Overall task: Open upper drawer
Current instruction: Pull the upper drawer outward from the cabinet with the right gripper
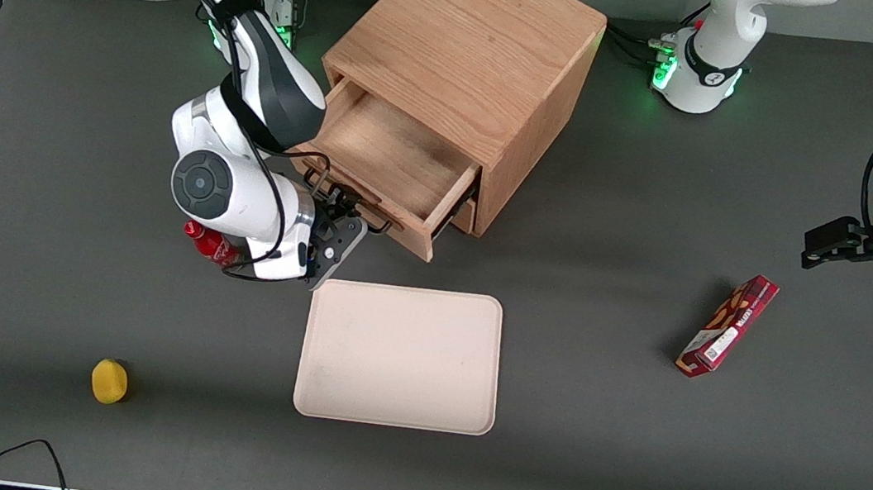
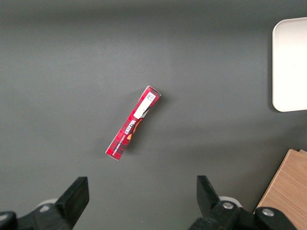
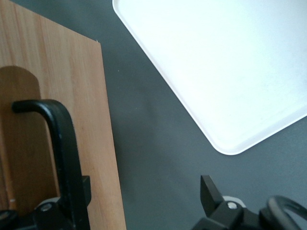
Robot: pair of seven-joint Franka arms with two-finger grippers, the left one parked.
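Observation:
The upper drawer (image 1: 389, 156) of the oak cabinet (image 1: 470, 41) stands pulled well out, its bare wooden floor showing. Its thin black bar handle (image 1: 350, 201) runs along the front panel. My gripper (image 1: 340, 212) hangs at that handle, on the side nearer the front camera. In the right wrist view the gripper (image 3: 146, 196) is open and holds nothing. One finger (image 3: 84, 189) sits right beside the black handle (image 3: 62, 143) on the drawer front (image 3: 72, 96). The other finger (image 3: 209, 191) is over the grey table.
A pale tray (image 1: 399, 355) (image 3: 225, 62) lies just in front of the open drawer, close under my gripper. A red object (image 1: 208, 242) peeks out beneath my wrist. A yellow object (image 1: 109, 381) and a red box (image 1: 728, 325) (image 2: 133, 122) lie farther off.

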